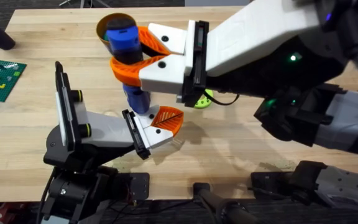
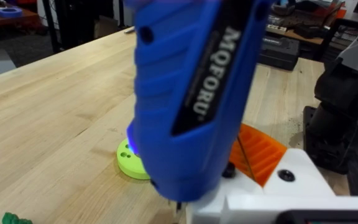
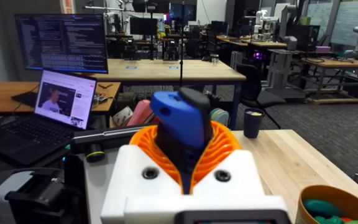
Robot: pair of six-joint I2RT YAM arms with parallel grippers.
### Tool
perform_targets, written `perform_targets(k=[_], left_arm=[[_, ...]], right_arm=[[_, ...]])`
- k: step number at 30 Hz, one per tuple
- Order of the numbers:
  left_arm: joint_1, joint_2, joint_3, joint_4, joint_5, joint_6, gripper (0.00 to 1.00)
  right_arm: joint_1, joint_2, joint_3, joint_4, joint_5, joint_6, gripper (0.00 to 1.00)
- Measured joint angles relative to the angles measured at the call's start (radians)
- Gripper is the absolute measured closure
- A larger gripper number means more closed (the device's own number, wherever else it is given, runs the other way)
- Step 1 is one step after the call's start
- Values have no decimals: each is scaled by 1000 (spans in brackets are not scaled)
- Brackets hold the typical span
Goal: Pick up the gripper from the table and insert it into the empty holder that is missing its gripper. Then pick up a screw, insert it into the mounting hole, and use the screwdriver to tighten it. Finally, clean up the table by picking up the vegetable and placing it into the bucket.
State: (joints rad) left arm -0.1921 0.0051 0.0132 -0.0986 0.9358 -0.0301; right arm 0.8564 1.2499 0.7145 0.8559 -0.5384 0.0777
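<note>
Right end effector [image 1: 129, 55] around upright screwdriver [image 1: 124, 38], tip downward.

1. Even, bright room light falls on the wooden surface [image 1: 247, 149], with soft shadows.
2. The right arm [image 1: 278, 37] looms large and blurred overhead.
3. The screwdriver [image 2: 191, 93] is close and soft-focused.

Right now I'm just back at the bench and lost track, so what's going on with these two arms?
The right gripper is clamped around the blue screwdriver, holding it upright with its tip down near the left gripper, which sits low over the table. It looks like the screw-tightening stage. The bucket stands at the far side with toy pieces inside, a lime-green disc lies beside the work, and the vegetable is still on the table.
</note>
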Motion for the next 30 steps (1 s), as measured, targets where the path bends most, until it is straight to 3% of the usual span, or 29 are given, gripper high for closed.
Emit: perform_targets(k=[7, 17, 24, 30], left_arm=[[0, 1, 0, 4, 3, -7, 988], [0, 1, 0, 5, 3, -7, 988], [0, 1, 0, 5, 3, -7, 988], [0, 1, 0, 5, 3, -7, 988]], right_arm=[[-6, 3, 1, 14, 1, 1, 952], [-10, 18, -7, 221, -6, 60, 952], [-74, 17, 56, 191, -126, 126, 952], [-146, 17, 175, 8, -253, 171, 952]])
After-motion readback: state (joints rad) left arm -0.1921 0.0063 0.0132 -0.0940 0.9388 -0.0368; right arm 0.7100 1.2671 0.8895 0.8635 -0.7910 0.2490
